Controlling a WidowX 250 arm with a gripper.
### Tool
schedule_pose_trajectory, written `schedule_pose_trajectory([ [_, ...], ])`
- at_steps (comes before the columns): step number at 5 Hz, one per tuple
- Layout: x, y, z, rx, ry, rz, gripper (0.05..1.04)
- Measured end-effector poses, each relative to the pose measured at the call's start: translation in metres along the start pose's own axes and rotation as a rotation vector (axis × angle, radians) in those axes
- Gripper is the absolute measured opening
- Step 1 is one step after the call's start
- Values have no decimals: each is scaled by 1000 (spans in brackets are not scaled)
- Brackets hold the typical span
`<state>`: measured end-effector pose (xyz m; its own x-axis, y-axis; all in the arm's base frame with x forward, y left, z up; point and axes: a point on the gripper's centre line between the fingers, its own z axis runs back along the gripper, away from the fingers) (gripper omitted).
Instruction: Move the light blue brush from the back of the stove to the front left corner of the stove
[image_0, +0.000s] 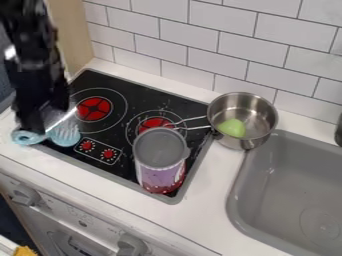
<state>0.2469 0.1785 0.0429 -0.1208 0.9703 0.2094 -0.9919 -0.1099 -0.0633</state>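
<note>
Yellow fuzzy material (25, 251) shows at the near left corner, beside the white cabinet front (83, 222) with its grey knobs. Above, at the left, the black gripper (31, 125) hangs low at the stove's left edge, right at a light-blue utensil (65, 135) with a ring-shaped part and a ridged part; whether the pincer is spread or pressed together, I cannot tell. Rightward, the black stove (130, 145) has red burner markings, and a purple-and-red canister (159, 179) with a grey top stands on it. Next comes a steel pot (257, 135) holding a green object (232, 128), then the grey sink (284, 190)
</note>
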Motion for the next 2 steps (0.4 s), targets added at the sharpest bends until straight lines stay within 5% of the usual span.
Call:
schedule_pose_trajectory([
  [2,4,-9,47,-88,-9,85,1000],
])
